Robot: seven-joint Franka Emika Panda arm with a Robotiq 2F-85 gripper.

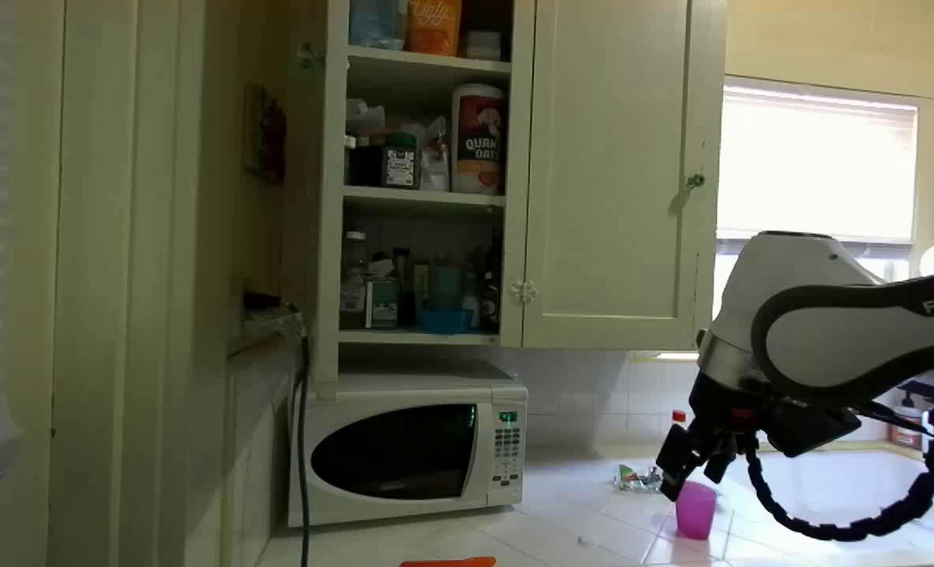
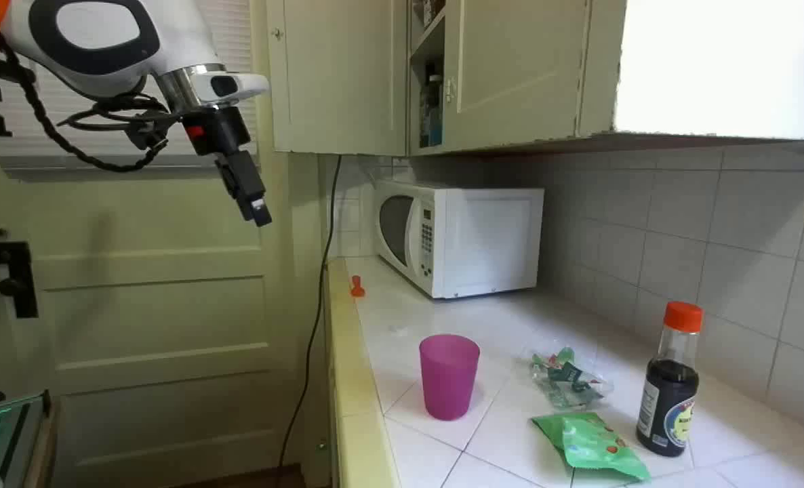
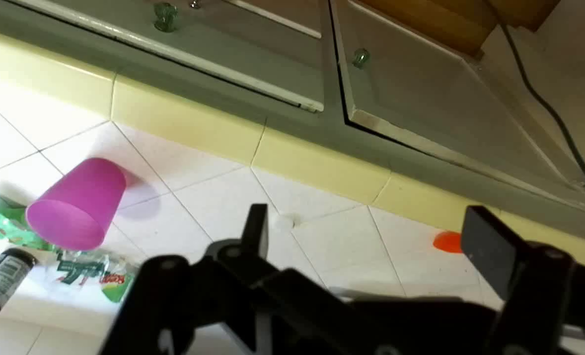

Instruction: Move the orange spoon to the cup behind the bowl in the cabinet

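Observation:
The orange spoon (image 2: 356, 287) lies on the white counter near its front edge, before the microwave. Only part of it shows at the bottom of an exterior view (image 1: 447, 562). In the wrist view one end of the spoon (image 3: 446, 241) shows, and the right finger hides the rest. My gripper (image 3: 364, 234) is open and empty, above the counter and apart from the spoon. It also shows in both exterior views (image 1: 694, 469) (image 2: 255, 211). A blue bowl (image 1: 446, 321) sits on the lowest shelf of the open cabinet (image 1: 420, 339). A teal-green cup (image 1: 446, 285) stands behind it.
A pink cup (image 2: 448, 379), a clear wrapper (image 2: 568, 379), a green packet (image 2: 592, 444) and a dark sauce bottle (image 2: 670, 400) stand or lie on the counter. The microwave (image 1: 408, 449) is below the cabinet. Jars and bottles crowd the bowl's shelf. A cabinet door (image 2: 341, 74) stands open.

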